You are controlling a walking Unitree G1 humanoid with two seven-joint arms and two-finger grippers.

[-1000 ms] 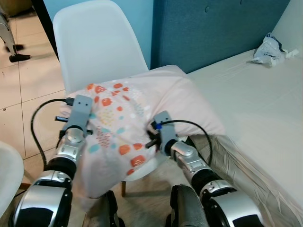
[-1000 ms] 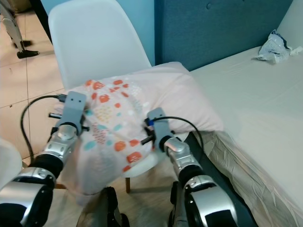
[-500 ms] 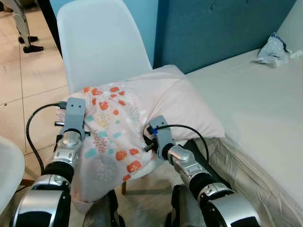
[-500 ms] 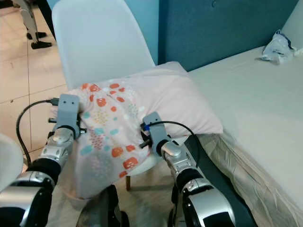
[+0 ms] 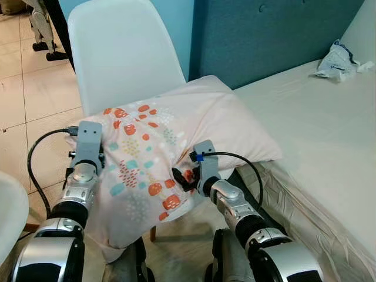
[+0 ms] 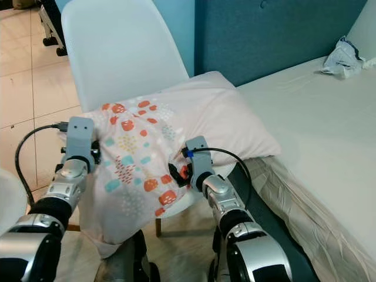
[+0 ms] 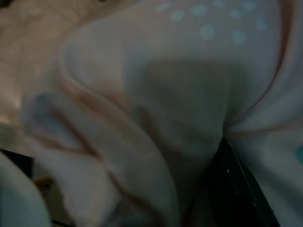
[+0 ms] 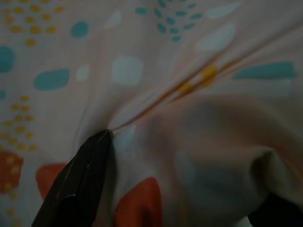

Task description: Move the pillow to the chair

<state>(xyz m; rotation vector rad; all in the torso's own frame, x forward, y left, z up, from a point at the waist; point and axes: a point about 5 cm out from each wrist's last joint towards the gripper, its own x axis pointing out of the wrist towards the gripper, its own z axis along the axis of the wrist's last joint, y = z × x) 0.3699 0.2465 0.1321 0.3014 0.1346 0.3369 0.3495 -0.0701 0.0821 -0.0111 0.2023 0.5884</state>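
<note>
Pinching bunched fabric, the left gripper's jaws clamp the pillow (image 5: 176, 138) lying on the chair (image 5: 126, 53).

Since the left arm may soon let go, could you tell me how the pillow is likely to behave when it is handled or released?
The pillow is probably soft and floppy: its near end droops over the white chair seat's front edge. It seems light, since the left gripper merely pinches fabric. It bunches where pinched, so it might sag or slide forward once released.
</note>
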